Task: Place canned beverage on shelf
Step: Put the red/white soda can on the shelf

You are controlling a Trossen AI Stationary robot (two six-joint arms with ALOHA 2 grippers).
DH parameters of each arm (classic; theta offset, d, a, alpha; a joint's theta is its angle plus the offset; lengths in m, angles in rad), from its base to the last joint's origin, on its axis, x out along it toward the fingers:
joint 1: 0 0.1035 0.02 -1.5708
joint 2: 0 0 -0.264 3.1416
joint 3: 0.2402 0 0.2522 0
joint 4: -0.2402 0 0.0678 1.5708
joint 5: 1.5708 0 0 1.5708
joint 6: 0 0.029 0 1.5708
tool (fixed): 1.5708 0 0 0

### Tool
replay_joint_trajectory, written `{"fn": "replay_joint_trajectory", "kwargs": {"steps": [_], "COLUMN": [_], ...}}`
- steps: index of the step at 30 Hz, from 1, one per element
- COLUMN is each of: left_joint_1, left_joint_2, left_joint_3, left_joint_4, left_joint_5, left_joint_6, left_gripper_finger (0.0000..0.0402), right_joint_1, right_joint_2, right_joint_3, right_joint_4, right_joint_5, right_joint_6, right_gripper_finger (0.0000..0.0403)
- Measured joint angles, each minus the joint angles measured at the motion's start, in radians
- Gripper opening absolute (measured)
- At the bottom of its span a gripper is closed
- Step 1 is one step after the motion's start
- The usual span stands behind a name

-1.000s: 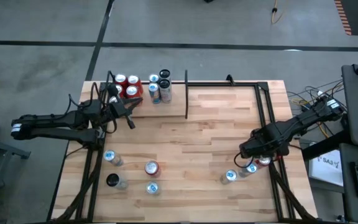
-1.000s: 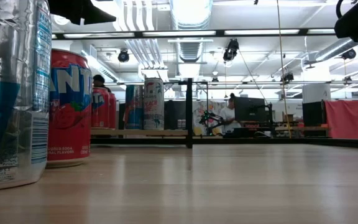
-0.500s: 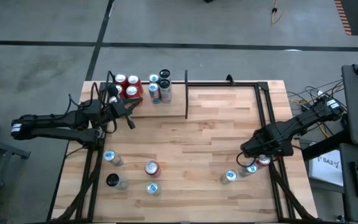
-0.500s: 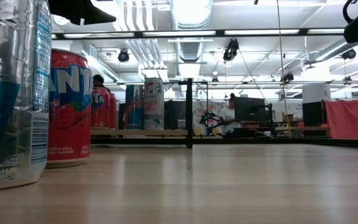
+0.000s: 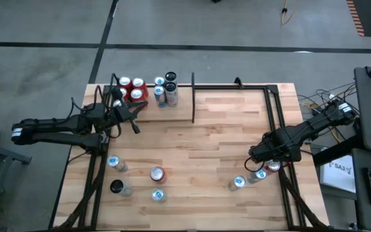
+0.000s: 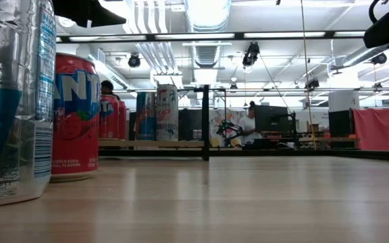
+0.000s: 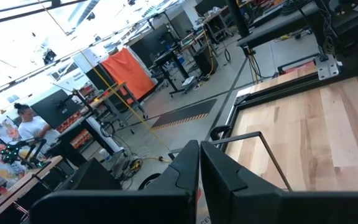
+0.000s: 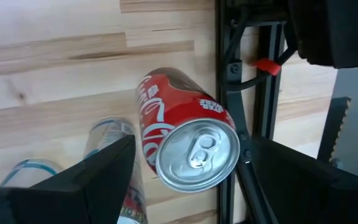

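A red canned beverage [image 8: 188, 140] stands upright on its base on the wood table, close beside the black frame rail [image 8: 227, 74] at the right near corner. My right gripper [image 8: 191, 186] hovers over it, open, its fingers just above the can top. In the high view this gripper [image 5: 263, 160] covers part of the red can [image 5: 274, 167]. The shelf [image 5: 172, 113], the narrow bay at the far left, holds several cans [image 5: 134, 89]. My left gripper [image 5: 134, 124] is shut and holds nothing, just in front of that bay.
Two silver cans with blue labels [image 5: 259, 174] [image 5: 237, 183] stand right next to the red one. Several more cans [image 5: 157, 173] stand at the near left. A black upright post [image 5: 193, 96] divides the shelf from the wider bay. People sit at desks beyond the table [image 6: 248, 125].
My right gripper has shifted slightly toward the table's right edge above the cans. The cans have stayed in place.
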Motion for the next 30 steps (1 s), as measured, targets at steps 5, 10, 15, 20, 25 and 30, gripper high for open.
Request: {"fn": "replay_joint_trajectory", "kwargs": {"steps": [5, 10, 15, 20, 25, 30], "left_joint_1": [0.0, 0.0, 0.0, 0.0, 0.0, 0.0], "left_joint_2": [0.0, 0.0, 0.0, 0.0, 0.0, 0.0], "left_joint_3": [0.0, 0.0, 0.0, 0.0, 0.0, 0.0], "left_joint_4": [-0.007, -0.007, -0.007, -0.006, -0.006, -0.005], "left_joint_5": [0.0, -0.001, -0.001, -0.002, -0.002, -0.002], "left_joint_6": [0.001, 0.002, 0.002, 0.002, 0.002, 0.002], "left_gripper_finger": [0.0, 0.0, 0.0, 0.0, 0.0, 0.0], "right_joint_1": [0.0, 0.004, 0.031, 0.058, 0.059, 0.06], "right_joint_2": [0.001, 0.001, 0.001, 0.0, 0.0, 0.0], "right_joint_3": [-0.014, -0.051, -0.088, -0.115, -0.145, -0.145], "right_joint_4": [0.004, 0.054, 0.115, 0.14, 0.158, 0.156], "right_joint_5": [-0.008, -0.035, -0.04, -0.042, -0.041, -0.022], "right_joint_6": [0.01, 0.017, 0.047, 0.082, 0.082, 0.082], "right_gripper_finger": [0.0303, 0.0303, 0.0299, 0.0304, 0.0301, 0.0282]}}
